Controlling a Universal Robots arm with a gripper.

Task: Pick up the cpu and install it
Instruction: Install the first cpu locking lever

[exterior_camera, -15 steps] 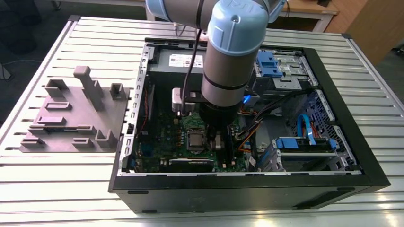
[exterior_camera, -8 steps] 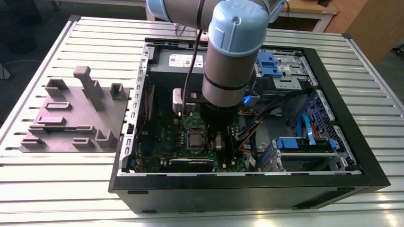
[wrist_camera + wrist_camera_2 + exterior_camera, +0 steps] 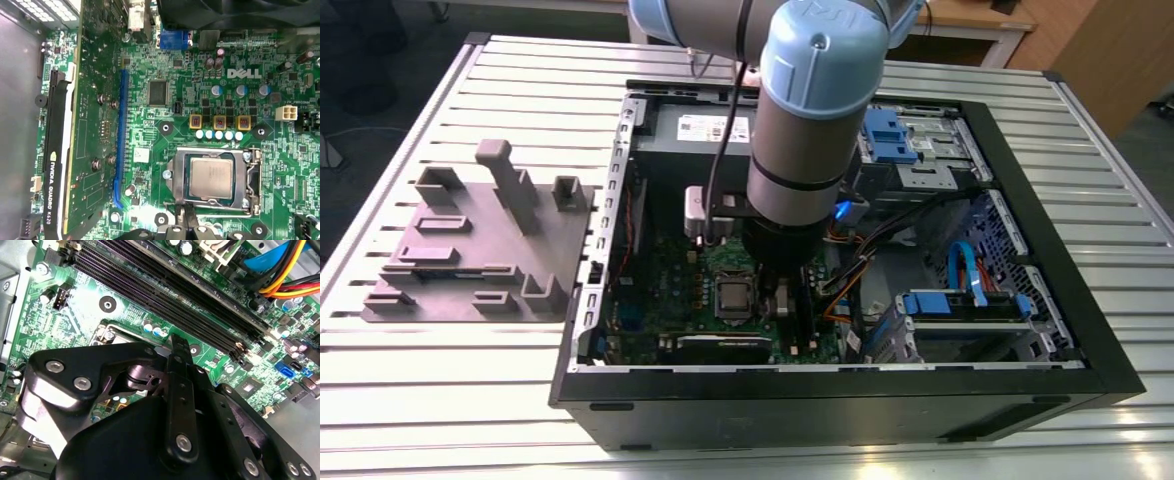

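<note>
First wrist view shows the cpu [image 3: 211,175] lying in the socket frame [image 3: 212,180] on the motherboard [image 3: 165,125], the gripper [image 3: 184,214] closed and empty just beside it, so a careful approach should centre over the chip before opening.

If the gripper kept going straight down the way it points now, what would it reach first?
Probably the silver socket frame's edge beside the square grey-topped cpu; the gripper hangs just there, though depth is unclear.
</note>
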